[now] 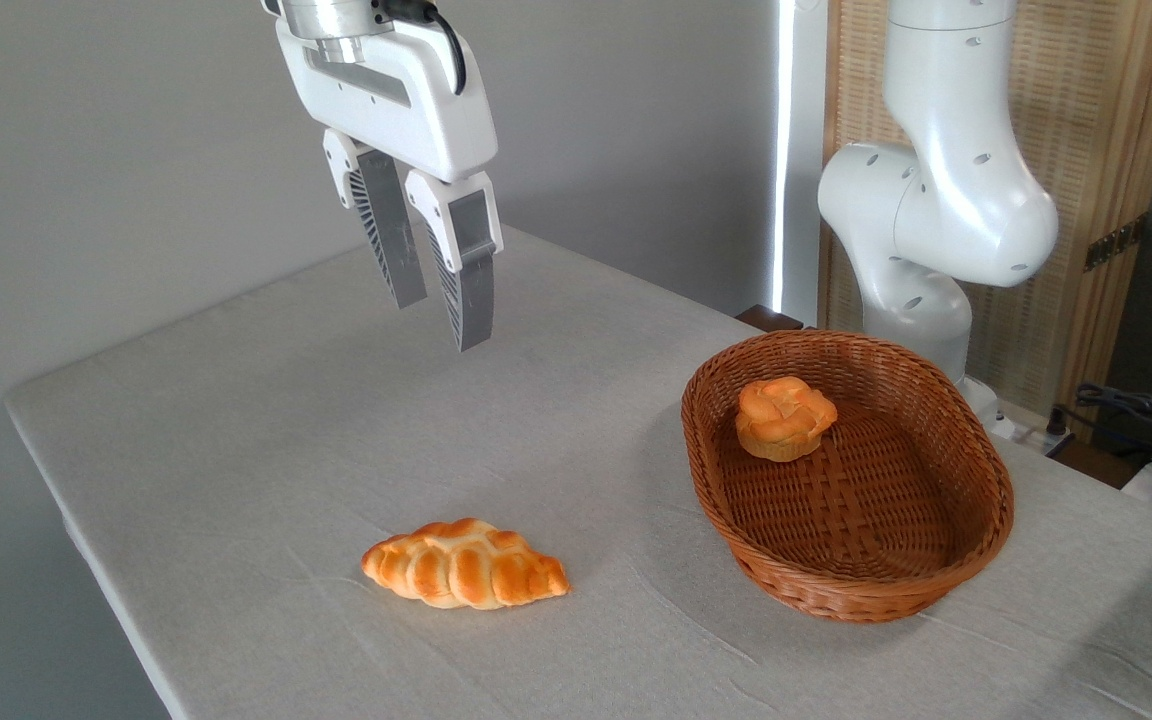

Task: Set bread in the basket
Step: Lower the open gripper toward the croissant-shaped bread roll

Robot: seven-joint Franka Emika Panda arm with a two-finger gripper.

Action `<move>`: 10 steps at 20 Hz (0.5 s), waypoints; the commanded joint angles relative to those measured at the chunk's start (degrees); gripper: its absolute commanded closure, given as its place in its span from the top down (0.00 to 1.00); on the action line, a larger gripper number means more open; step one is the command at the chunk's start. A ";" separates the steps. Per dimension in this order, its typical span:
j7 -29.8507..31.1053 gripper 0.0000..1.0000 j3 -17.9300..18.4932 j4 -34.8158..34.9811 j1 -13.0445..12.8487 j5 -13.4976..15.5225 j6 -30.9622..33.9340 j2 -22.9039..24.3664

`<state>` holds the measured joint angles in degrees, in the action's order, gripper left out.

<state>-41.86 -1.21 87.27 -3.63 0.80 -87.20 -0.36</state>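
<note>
Nearest you, the bread [464, 565] is lying flat on the grey table cloth [266, 430], long axis running left to right, tapered ends pointing out to each side. Nothing is touching it. To its right, near but apart, the basket [976, 540] is sitting on the cloth with a small round bun [784, 417] already resting inside at its far end; the near half of the basket floor is showing bare weave.

Your gripper [444, 322] is hanging high over the far-left part of the table, well above and behind the loaf, jaws fully open with a wide gap between the fingers and holding nothing. The arm's base [926, 230] is standing at the far right behind the basket.

So you are sitting at the approach step, by my reading: no grasp yet, and the loaf is outside the basket.

For the next move you are probably needing to bring the gripper toward the near side and down over the middle of the loaf, with the jaws kept fully open as they are standing now. Closing across the short width looks the safer bet. The crust looks glossy, so a centred grip matters. After that you are lifting, carrying right, and dropping into the bare near half, clear of the bun.
</note>
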 commanded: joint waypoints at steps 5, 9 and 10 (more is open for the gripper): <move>0.29 1.00 -0.11 0.27 0.20 -0.71 -1.22 0.09; 0.12 1.00 -0.20 0.44 -0.06 -1.32 -3.49 0.00; 0.12 1.00 -0.20 1.66 -0.06 -1.41 -6.11 -0.08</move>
<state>-41.87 -1.21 87.32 -3.63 0.74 -88.16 -0.36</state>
